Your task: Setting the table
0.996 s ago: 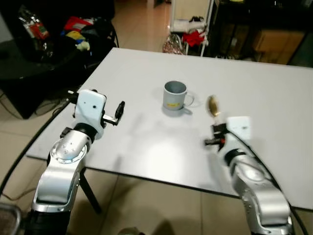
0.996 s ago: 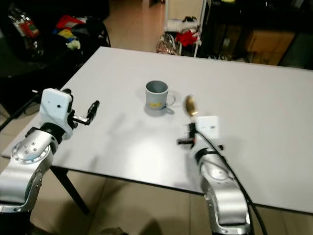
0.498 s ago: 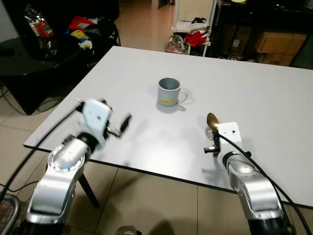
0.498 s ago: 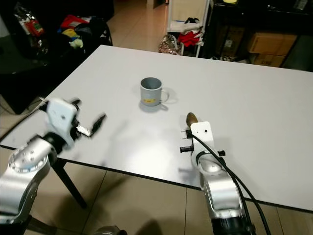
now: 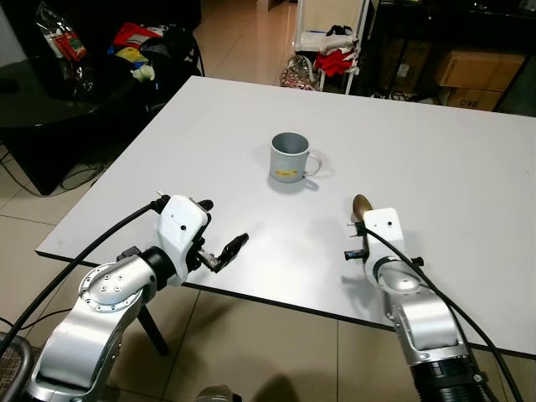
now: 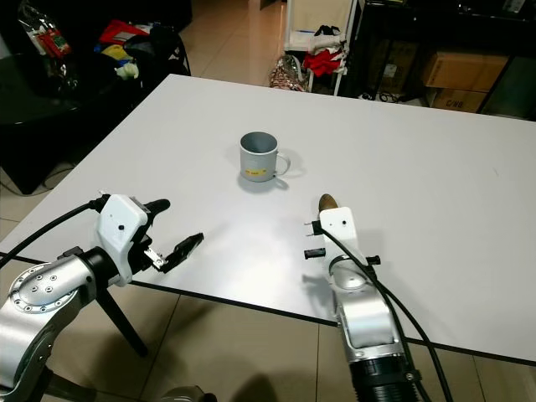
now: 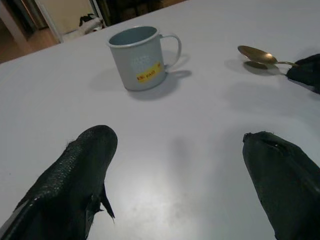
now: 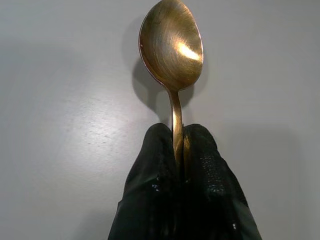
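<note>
Because the right hand (image 8: 180,150) is clenched on the handle of the gold spoon (image 8: 171,47), its bowl hangs low over the counter (image 5: 209,126) near the grey mug (image 5: 289,157), probably for laying beside it; the left hand (image 5: 224,251), fingers spread and empty, waits at the near edge.

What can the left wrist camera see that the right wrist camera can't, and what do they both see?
The left wrist view alone shows the grey mug with its yellow label standing upright on the table, and the left gripper with its two black fingers spread wide above bare tabletop, holding nothing.

The right wrist view alone shows, up close, the right gripper pinching the handle of the golden spoon, whose bowl sticks out past the fingertips.

Both show the golden spoon and the white table.
</note>
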You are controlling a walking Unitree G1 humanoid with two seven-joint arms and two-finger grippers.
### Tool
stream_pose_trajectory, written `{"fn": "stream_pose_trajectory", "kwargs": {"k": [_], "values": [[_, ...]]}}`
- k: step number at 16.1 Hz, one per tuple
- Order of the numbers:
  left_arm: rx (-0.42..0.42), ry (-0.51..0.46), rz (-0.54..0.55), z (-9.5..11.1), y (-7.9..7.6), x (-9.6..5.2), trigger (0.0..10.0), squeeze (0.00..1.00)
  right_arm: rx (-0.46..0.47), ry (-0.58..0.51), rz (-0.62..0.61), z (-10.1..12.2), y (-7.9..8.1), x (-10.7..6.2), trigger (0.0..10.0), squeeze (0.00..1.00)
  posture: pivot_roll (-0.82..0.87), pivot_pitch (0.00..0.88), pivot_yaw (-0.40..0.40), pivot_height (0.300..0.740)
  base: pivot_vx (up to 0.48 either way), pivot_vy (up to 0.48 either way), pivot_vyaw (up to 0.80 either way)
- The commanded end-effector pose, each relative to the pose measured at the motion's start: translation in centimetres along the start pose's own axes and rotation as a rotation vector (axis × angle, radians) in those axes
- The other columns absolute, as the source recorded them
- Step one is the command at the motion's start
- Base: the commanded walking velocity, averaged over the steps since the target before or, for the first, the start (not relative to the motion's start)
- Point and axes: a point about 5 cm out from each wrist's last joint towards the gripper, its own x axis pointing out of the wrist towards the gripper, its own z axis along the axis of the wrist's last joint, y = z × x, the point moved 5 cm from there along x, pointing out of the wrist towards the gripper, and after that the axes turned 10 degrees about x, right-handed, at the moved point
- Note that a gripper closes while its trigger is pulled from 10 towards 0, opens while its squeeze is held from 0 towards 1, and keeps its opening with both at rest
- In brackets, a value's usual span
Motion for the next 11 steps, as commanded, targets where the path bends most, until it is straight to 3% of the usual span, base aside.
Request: {"fn": "stream_pose_trajectory", "kwargs": {"k": [1,5,6,7,8,9,10,11], "values": [[0.002,0.007,-0.021,0.0,-0.3,-0.4,10.0,0.0,0.002,0.033,-0.004,-0.6,0.2,0.1,10.0,0.0,0.19,0.0,0.004,0.74,0.0,0.0,0.0],[-0.001,0.016,-0.052,0.0,-0.7,-0.7,10.0,0.0,0.017,0.052,-0.021,-1.2,0.2,-0.3,10.0,0.0,0.19,0.0,0.017,0.74,0.0,0.0,0.0],[-0.002,0.02,-0.061,0.0,-0.7,-0.8,10.0,0.0,0.019,0.058,-0.026,-1.3,0.2,-0.4,10.0,0.06,0.19,0.0,0.017,0.74,0.0,0.0,0.0],[-0.003,0.022,-0.065,-0.1,-0.8,-0.8,10.0,0.0,0.02,0.066,-0.029,-1.5,0.1,-0.5,10.0,0.58,0.18,0.0,0.02,0.74,0.0,0.0,0.0],[-0.004,0.022,-0.066,0.0,-0.9,-0.7,10.0,0.0,0.022,0.072,-0.03,-1.7,0.0,-0.6,10.0,0.73,0.18,0.0,0.019,0.74,0.0,0.0,0.0],[-0.005,0.021,-0.068,0.0,-0.9,-0.7,10.0,0.0,0.025,0.074,-0.029,-1.7,0.0,-0.6,10.0,0.94,0.18,0.0,0.017,0.74,0.0,0.0,0.0],[-0.007,0.02,-0.068,0.0,-0.9,-0.7,10.0,0.0,0.031,0.076,-0.027,-1.7,0.0,-0.6,10.0,1.0,0.18,0.0,0.015,0.74,0.0,0.0,0.0],[-0.007,0.02,-0.067,0.1,-0.9,-0.7,10.0,0.0,0.036,0.078,-0.025,-1.7,0.0,-0.6,10.0,1.0,0.19,0.0,0.014,0.74,0.0,0.0,0.0]]}}
